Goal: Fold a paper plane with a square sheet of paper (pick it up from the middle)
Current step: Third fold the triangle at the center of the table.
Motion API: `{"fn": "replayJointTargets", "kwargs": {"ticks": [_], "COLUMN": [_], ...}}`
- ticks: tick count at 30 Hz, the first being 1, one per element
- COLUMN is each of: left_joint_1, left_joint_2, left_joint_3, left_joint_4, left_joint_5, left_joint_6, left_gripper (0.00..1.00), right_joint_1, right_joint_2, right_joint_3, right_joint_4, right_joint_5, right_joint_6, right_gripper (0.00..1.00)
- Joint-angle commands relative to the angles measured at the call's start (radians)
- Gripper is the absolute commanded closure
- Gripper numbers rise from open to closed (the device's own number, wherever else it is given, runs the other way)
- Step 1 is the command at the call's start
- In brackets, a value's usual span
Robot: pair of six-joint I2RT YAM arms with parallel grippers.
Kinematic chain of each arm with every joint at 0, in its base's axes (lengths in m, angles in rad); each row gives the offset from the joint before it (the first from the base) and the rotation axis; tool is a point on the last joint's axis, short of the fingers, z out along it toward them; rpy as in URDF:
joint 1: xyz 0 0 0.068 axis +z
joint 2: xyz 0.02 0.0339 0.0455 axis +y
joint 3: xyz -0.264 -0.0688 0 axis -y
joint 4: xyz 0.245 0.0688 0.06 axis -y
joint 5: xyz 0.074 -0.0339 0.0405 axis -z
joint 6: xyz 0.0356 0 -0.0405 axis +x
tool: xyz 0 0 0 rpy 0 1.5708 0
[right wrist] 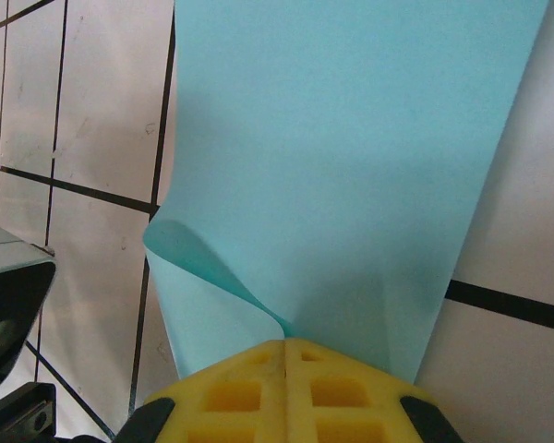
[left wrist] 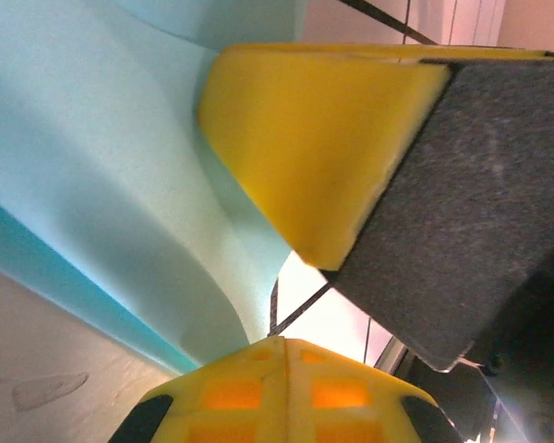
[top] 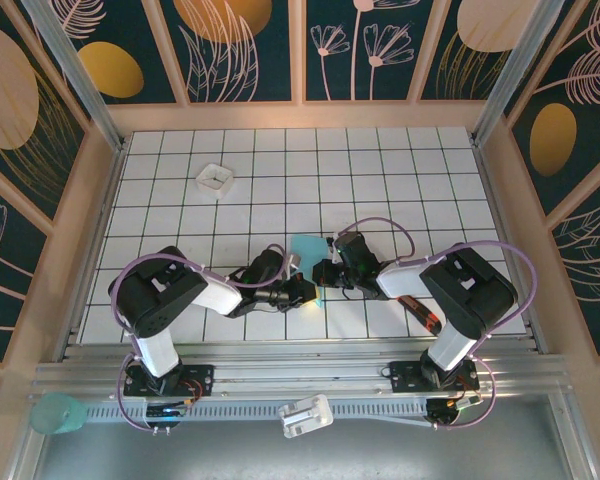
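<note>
My right gripper (right wrist: 286, 346) is pressed together on the near edge of the paper (right wrist: 351, 157), which runs lengthwise straight ahead over the counter (right wrist: 92, 111). My left gripper (left wrist: 282, 343), closed too, probably pinches it, paper rising to its left.

The square sheet of paper (right wrist: 351, 166) shows as thin, matt turquoise paper, smooth apart from one soft buckle. The right gripper's fingers (right wrist: 249, 397) are yellow moulded plastic with a dull sheen and a waffle pattern. In the left wrist view, a finger carries a rough dark grey pad (left wrist: 471, 203). The worktop (top: 380, 170) is smooth white with a slight gloss, its rails (top: 280, 372) brushed metal, its frame (top: 300, 115) pale wood.
</note>
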Motion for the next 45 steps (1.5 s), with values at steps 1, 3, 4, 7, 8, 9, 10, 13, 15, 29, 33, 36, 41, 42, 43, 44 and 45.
{"fn": "replayJointTargets", "kwargs": {"ticks": [1,3,4,7,8,9,10,13,15,29,33,36,41,42,43,44,45], "left_joint_1": [-0.008,-0.008,-0.008,-0.010,-0.012,-0.014,-0.015,-0.022,-0.025,-0.059,-0.081,-0.096,-0.119,-0.122,-0.124,-0.124,-0.125], "left_joint_2": [-0.001,0.001,0.005,0.017,0.019,0.022,0.023,0.027,0.028,0.053,0.055,0.069,0.069,0.062,0.057,0.049,0.040], "left_joint_3": [0.019,0.020,0.022,0.035,0.041,0.047,0.051,0.063,0.066,0.117,0.162,0.184,0.212,0.212,0.211,0.213,0.215], "left_joint_4": [-0.062,-0.075,-0.080,-0.093,-0.099,-0.109,-0.119,-0.153,-0.175,-0.379,-0.492,-0.524,-0.568,-0.570,-0.570,-0.572,-0.575], "left_joint_5": [0.008,0.011,0.015,0.027,0.030,0.031,0.031,0.031,0.029,-0.011,-0.053,-0.047,-0.049,-0.048,-0.047,-0.047,-0.046], "left_joint_6": [0.008,0.013,0.015,0.023,0.027,0.032,0.037,0.054,0.064,0.143,0.192,0.205,0.229,0.230,0.230,0.231,0.234], "left_gripper": [1.00,1.00,1.00,1.00,1.00,1.00,1.00,1.00,1.00,1.00,1.00,1.00,1.00,1.00,1.00,1.00,1.00], "right_joint_1": [0.000,-0.001,-0.002,-0.002,-0.001,-0.001,-0.001,-0.001,-0.001,-0.001,-0.001,-0.001,-0.003,-0.004,-0.003,-0.004,-0.005], "right_joint_2": [0.047,0.045,0.043,0.043,0.042,0.043,0.043,0.043,0.045,0.052,0.053,0.055,0.056,0.056,0.057,0.058,0.057], "right_joint_3": [-0.045,-0.049,-0.051,-0.057,-0.058,-0.060,-0.060,-0.064,-0.065,-0.064,-0.065,-0.066,-0.071,-0.071,-0.071,-0.071,-0.072], "right_joint_4": [-0.120,-0.119,-0.120,-0.117,-0.116,-0.115,-0.114,-0.113,-0.112,-0.114,-0.117,-0.116,-0.112,-0.112,-0.112,-0.112,-0.112], "right_joint_5": [0.049,0.052,0.052,0.052,0.051,0.051,0.051,0.050,0.051,0.052,0.052,0.052,0.053,0.052,0.053,0.052,0.054], "right_joint_6": [0.004,0.004,0.005,0.008,0.009,0.011,0.013,0.016,0.017,0.018,0.018,0.019,0.019,0.018,0.019,0.018,0.017], "right_gripper": [1.00,1.00,1.00,1.00,1.00,1.00,1.00,1.00,1.00,1.00,1.00,1.00,1.00,1.00,1.00,1.00,1.00]}}
